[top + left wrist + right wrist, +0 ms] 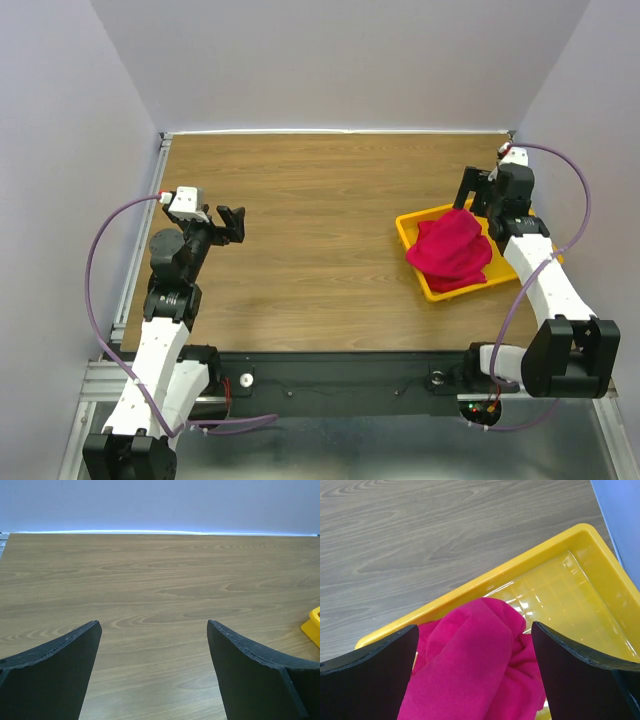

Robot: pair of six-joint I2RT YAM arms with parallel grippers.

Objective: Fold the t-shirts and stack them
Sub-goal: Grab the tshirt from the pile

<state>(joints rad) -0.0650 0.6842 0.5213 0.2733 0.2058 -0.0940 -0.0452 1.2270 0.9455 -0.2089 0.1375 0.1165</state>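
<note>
A crimson t-shirt (450, 250) lies crumpled in a heap inside the yellow tray (404, 228) at the right of the table. My right gripper (478, 192) hangs over the tray's far side, open. In the right wrist view its fingers (370, 670) stand wide apart, with the t-shirt (470, 675) bunched below and between them and the tray floor (580, 595) bare beyond. Far from the shirt, my left gripper (232, 222) is raised over the left of the table. It is open with nothing but bare wood between its fingers (50, 675).
The wooden table (320, 200) is walled at the back and on both sides. The tray sits askew near the right wall, and one corner of the tray (314, 625) shows at the right edge of the left wrist view.
</note>
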